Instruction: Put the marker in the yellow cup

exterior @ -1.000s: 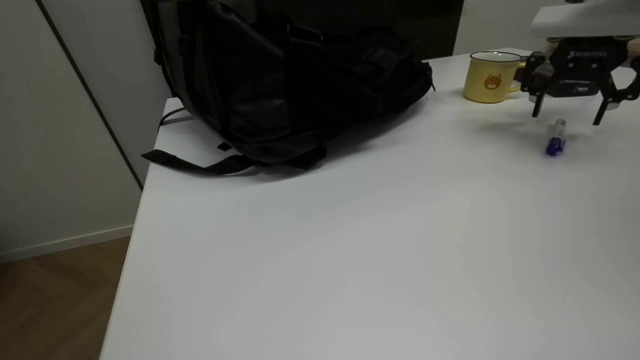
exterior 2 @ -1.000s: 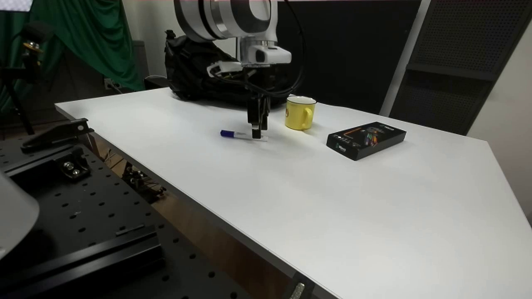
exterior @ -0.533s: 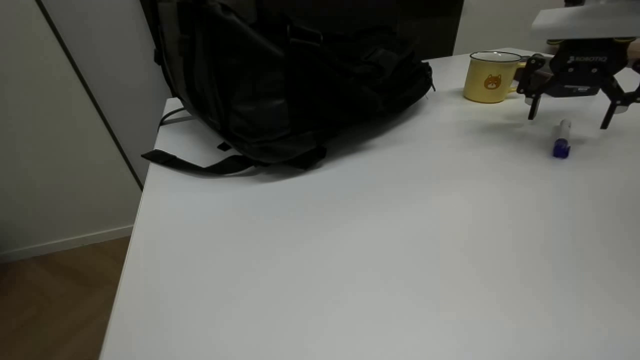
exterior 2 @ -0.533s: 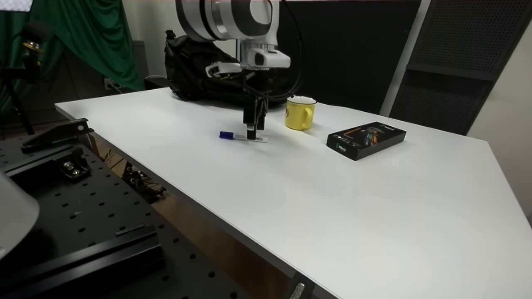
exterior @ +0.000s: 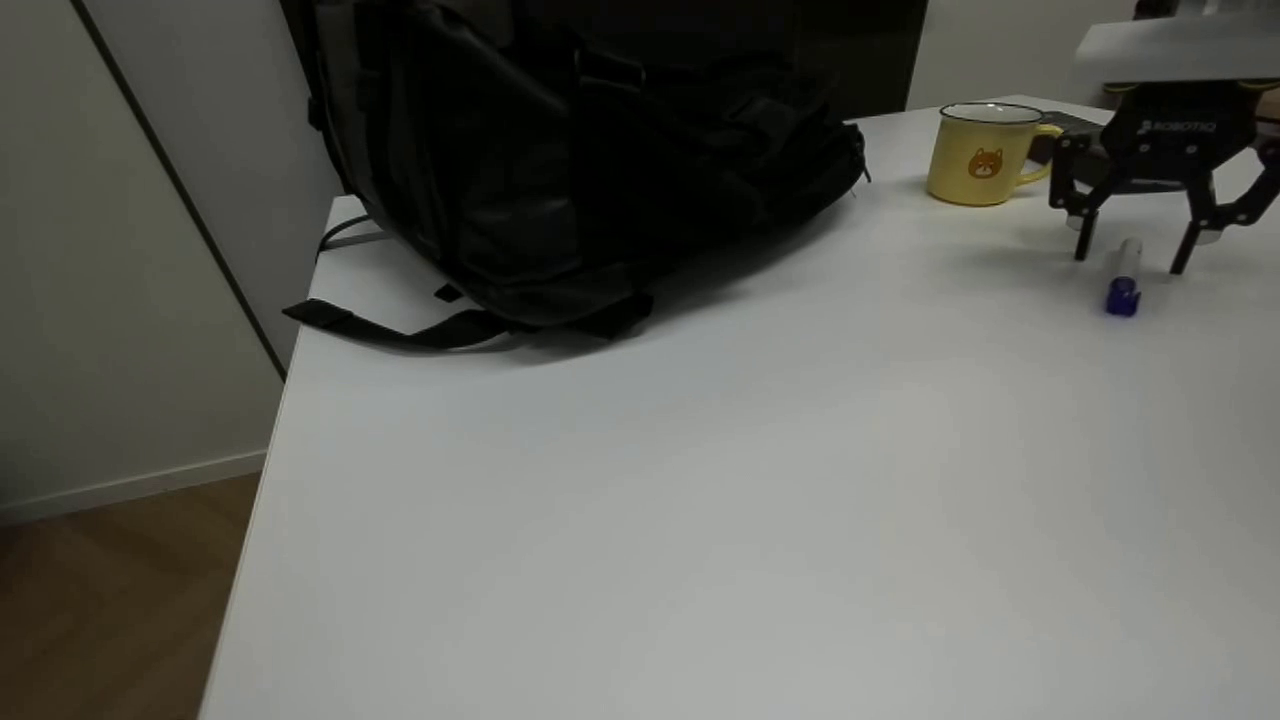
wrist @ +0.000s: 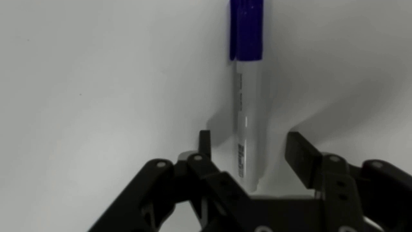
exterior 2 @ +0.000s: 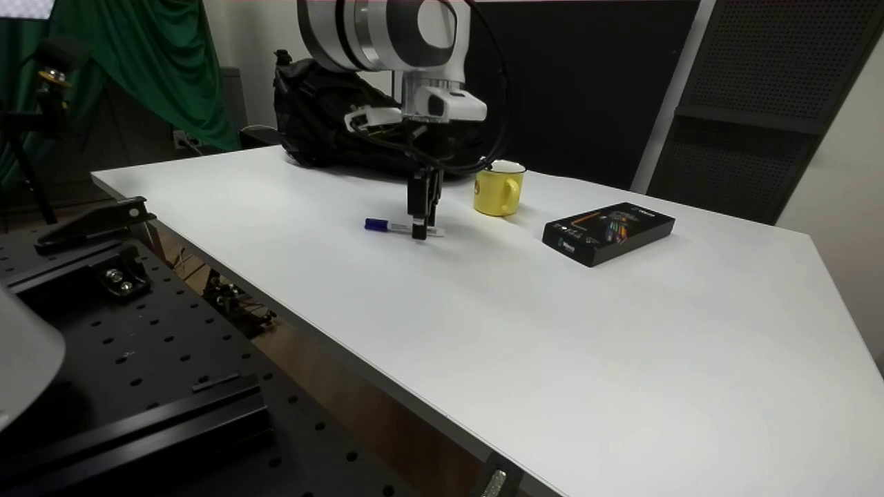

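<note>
Your Robotiq gripper (wrist: 249, 140) straddles blue-capped marker (wrist: 249, 103), jaws spread, nothing grasped. Marker lies on white tabletop (exterior: 700, 500), just right of centre in wrist view. Yellow animal-face mug (exterior: 980, 160) stands upper right in exterior view. Approach looks nearly done; you've grasp, lift, drop-in left.

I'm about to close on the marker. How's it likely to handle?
The marker will probably be stiff, given how straight and slim it looks. If nudged, it may roll, though the clip along its cap could stop that. The open gripper straddles it nearer the end away from the cap, so the capped half might dip when lifted.
</note>
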